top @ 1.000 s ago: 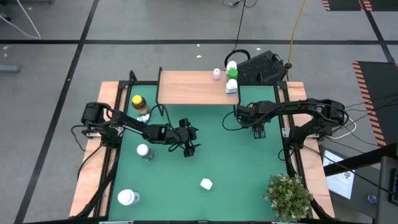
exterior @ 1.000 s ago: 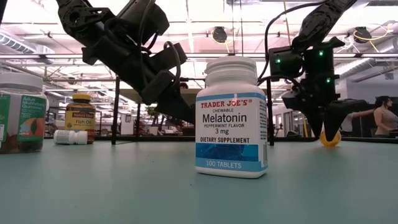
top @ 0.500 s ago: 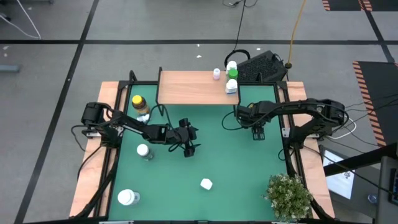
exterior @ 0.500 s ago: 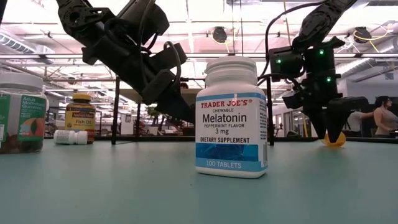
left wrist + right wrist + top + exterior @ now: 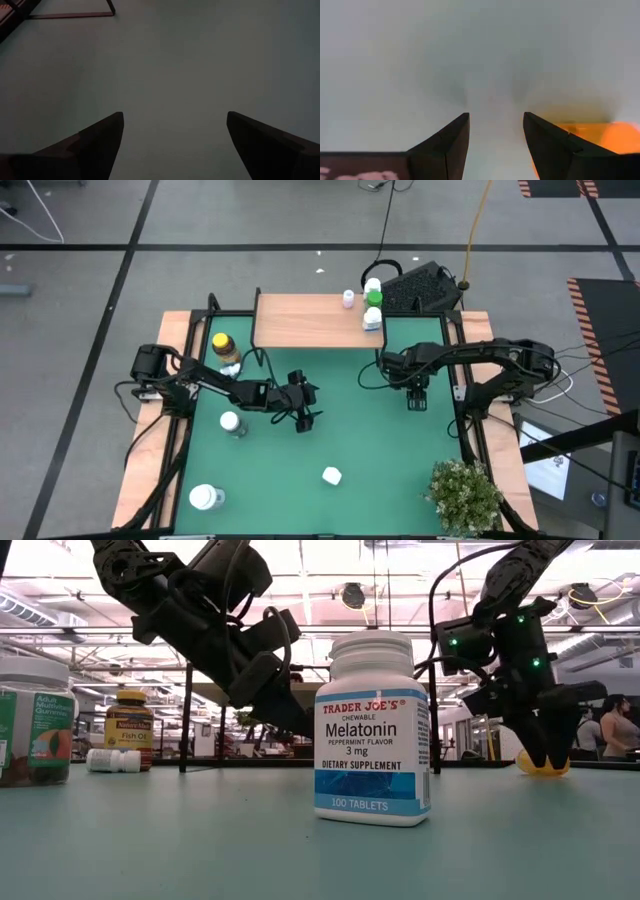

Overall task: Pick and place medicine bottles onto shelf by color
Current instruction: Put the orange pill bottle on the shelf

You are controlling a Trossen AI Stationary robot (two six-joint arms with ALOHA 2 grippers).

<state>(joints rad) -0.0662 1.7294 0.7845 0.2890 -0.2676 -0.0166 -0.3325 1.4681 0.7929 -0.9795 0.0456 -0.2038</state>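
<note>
The right gripper [image 5: 417, 402] has drifted a little toward the table's near edge since a second ago, its fingers [image 5: 451, 142] part-spread over bare green mat and gripping nothing; an orange blur shows just beside one finger in the right wrist view, and what it is I cannot tell. The left gripper [image 5: 304, 421] has not moved, jaws spread wide and empty above the mat near the middle of the table [image 5: 370, 440]. Nine bottles can be counted. Three stand at the right end of the shelf [image 5: 300, 321]: a small white bottle [image 5: 348, 299], a green-capped bottle [image 5: 374, 298] and a white one [image 5: 372, 319] near the front edge; another white bottle [image 5: 372, 284] stands at the shelf's back edge. On the mat are the amber bottle with a yellow cap [image 5: 224, 344], a small white bottle lying on its side [image 5: 231, 369] just beside it, a white-capped bottle [image 5: 231, 423] left of the left gripper, a large white-capped one [image 5: 205, 497] at the near left corner, and the melatonin bottle [image 5: 331, 476] upright, well apart from both grippers. A potted plant [image 5: 464, 495] stands at the near right corner
</note>
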